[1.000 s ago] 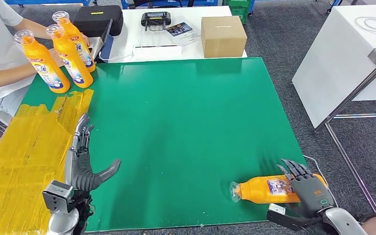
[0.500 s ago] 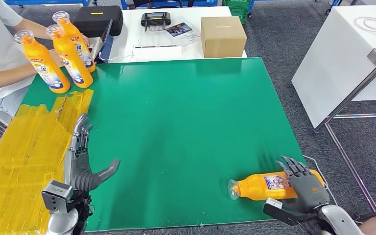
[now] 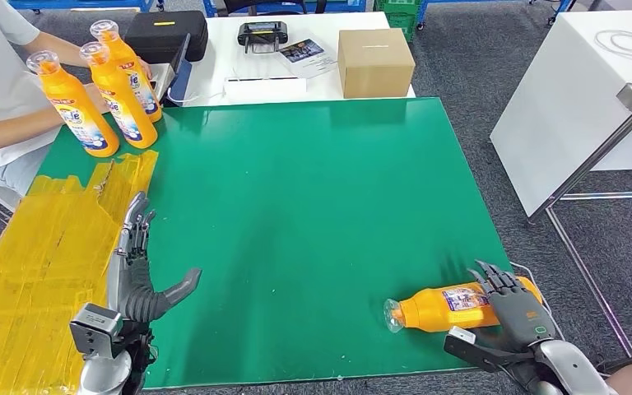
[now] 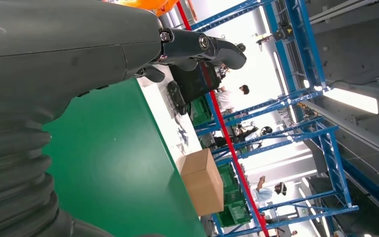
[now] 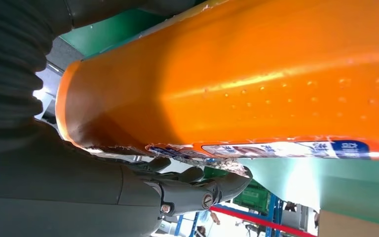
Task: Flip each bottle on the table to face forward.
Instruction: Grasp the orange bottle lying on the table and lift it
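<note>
An orange bottle (image 3: 453, 307) lies on its side near the front right corner of the green desk (image 3: 313, 206), its clear cap pointing toward the desk's middle and its label turned up. The right hand (image 3: 517, 311) is at the bottle's base end, fingers laid over the top of the body and thumb reaching along the near side, just starting to close on the bottle. In the right wrist view the orange body (image 5: 256, 79) sits close against the hand (image 5: 128, 197), with the label's edge along its lower side and dark fingers (image 5: 202, 190) curved beside it.

The left hand (image 3: 136, 271) is held up above the desk's front left, fingers stretched forward and apart, thumb out to the side, holding nothing. It hovers beside a patch of yellow tape (image 3: 49, 263) covering the desk's left part.

Three more orange bottles (image 3: 111, 90) stand upright in a tight group at the far left corner, labels facing the robot. A person's arm (image 3: 8, 123) reaches in just beside them.

Beyond the green surface is a white table (image 3: 214, 74) carrying a cardboard box (image 3: 374, 59), a black case (image 3: 164, 33), a small black device (image 3: 262, 33) and a leaflet (image 3: 304, 53). Another white table (image 3: 576, 99) stands to the right, well apart.
</note>
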